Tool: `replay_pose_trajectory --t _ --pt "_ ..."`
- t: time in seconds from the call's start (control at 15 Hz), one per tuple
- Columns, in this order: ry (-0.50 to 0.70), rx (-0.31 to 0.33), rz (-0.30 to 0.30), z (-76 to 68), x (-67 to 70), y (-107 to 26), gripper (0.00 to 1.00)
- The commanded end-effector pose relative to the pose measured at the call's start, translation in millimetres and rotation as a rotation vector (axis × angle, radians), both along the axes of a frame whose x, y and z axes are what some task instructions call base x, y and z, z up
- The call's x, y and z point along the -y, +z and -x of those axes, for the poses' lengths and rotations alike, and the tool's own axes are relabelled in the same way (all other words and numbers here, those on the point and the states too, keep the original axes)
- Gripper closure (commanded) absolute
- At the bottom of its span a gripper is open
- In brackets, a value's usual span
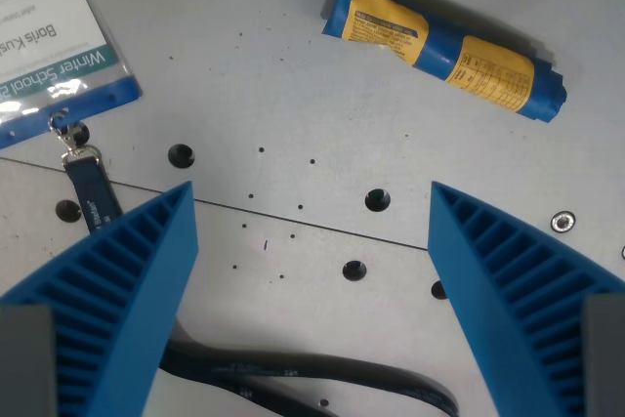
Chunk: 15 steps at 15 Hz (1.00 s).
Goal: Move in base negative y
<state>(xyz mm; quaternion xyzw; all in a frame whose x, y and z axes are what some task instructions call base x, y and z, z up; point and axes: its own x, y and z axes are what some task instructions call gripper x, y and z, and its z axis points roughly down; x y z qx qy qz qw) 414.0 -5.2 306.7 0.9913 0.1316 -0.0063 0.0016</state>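
Note:
My gripper is open and empty, its two blue ribbed fingers standing wide apart at the bottom of the wrist view, above a grey metal table. A blue and yellow wrapped roll lies on the table at the upper right, well beyond the fingertips. A white name badge with a teal and blue band lies at the upper left.
The badge's blue lanyard clip runs down behind the left finger. A dark strap lies across the bottom between the fingers. Several bolt holes and a seam line cross the table.

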Motion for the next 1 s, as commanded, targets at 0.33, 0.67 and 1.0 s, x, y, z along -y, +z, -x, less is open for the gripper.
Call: replay_pose_trajectory --t 0.33,0.67,1.0 --pt "0.0 0.006 0.0 5.9 27.5 2.1 0.0" --pt "0.0 0.006 0.0 11.5 54.9 1.8 0.0" --pt "0.0 0.006 0.0 16.9 82.3 1.8 0.0"
